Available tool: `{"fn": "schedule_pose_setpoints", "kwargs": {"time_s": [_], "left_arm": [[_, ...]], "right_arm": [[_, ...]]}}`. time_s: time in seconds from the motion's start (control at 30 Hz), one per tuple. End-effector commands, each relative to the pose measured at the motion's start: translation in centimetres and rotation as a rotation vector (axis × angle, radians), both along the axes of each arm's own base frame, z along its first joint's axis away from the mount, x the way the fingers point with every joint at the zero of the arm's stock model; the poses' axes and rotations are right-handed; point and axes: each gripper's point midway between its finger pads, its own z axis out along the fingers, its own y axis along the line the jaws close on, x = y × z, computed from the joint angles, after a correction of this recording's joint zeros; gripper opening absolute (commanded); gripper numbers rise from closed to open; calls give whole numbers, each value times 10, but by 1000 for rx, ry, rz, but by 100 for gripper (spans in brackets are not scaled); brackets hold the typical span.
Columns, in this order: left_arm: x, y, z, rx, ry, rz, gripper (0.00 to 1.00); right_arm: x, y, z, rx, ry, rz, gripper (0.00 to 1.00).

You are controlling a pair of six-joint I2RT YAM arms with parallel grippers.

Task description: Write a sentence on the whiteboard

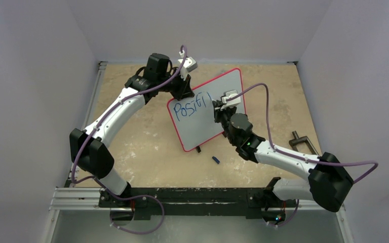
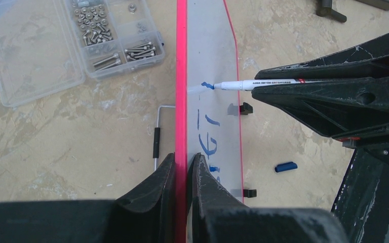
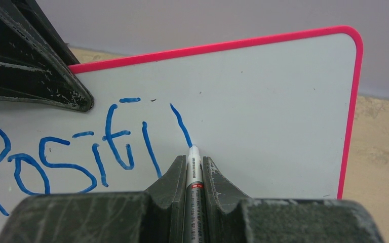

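The whiteboard stands nearly upright at the table's middle, white with a red frame, blue letters "Positi" and a fresh slanted stroke on it. My left gripper is shut on its top left edge; in the left wrist view the red frame runs between the jaws of the left gripper. My right gripper is shut on a white marker whose blue tip touches the whiteboard at the stroke's lower end. The marker also shows in the left wrist view.
A blue marker cap lies on the table in front of the board. A clear parts box with screws and an Allen key lie behind the board. A black clamp sits at the right.
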Motion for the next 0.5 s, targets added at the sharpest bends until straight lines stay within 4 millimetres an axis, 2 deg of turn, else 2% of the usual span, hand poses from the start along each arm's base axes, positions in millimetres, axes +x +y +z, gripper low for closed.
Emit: {"fn": "schedule_pose_setpoints", "kwargs": {"time_s": [0.0,0.47], "left_arm": [[-10,14,-47,171,52,-24,0],[-11,14,-45,169,50,-24,0]], "right_arm": [[3,-2,10,17,-17,-3,0],[18,-2,34,-10,-69,-20,0]]}}
